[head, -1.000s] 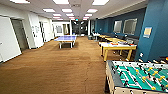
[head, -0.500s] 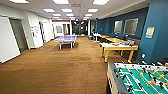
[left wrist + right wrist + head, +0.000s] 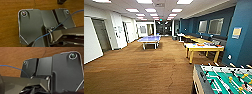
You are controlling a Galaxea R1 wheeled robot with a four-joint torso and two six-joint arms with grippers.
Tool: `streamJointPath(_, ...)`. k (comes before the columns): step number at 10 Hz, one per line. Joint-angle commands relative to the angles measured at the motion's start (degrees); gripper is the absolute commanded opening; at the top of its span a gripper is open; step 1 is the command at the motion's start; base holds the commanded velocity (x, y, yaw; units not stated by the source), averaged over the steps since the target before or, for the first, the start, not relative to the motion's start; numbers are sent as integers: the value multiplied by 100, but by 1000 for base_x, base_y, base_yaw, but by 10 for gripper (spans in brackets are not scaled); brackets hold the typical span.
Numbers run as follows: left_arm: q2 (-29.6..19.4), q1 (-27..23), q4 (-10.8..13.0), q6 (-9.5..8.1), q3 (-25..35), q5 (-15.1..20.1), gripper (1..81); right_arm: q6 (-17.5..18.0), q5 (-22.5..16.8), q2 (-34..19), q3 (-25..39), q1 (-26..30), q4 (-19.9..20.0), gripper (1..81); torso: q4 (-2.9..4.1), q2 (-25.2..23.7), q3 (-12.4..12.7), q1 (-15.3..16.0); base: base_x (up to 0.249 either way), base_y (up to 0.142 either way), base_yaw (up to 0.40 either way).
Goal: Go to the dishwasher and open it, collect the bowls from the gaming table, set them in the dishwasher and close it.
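The robot is in transit through a long games room with brown wood-grain carpet [image 3: 141, 67], so the step in hand looks like driving. No dishwasher is to be seen from here, so whether it has been opened cannot be judged.

The long narrow white-topped gaming table with yellow legs and edge [image 3: 203, 48] stands ahead on the right against the dark blue wall [image 3: 241, 35], with small colourful things on it too blurred to tell as bowls or boxes. If the bowls are the aim, the approach calls for bearing right towards that table's near corner.

The green-field foosball table with rods [image 3: 224, 80] sits close at the lower right — its grey corner is the nearest edge to mind. The blue table-tennis table [image 3: 149, 39] stands well apart, mid-room, and the open carpet between them leaves a wide lane.

Both wrist views look down on carpet past the robot's own dark plates; I cannot tell whether either pincer is open or closed.
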Motion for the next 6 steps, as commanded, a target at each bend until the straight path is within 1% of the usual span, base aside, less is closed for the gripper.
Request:
streamJointPath(1,-55,-259,26,47,11,256,811,-23,-213,45,35,273,-73,811,0,0,0,0,192,0,0)
streamJointPath(6,-46,-259,17,47,11,256,811,-23,-213,72,35,273,-81,811,0,4,-5,11,191,0,0)
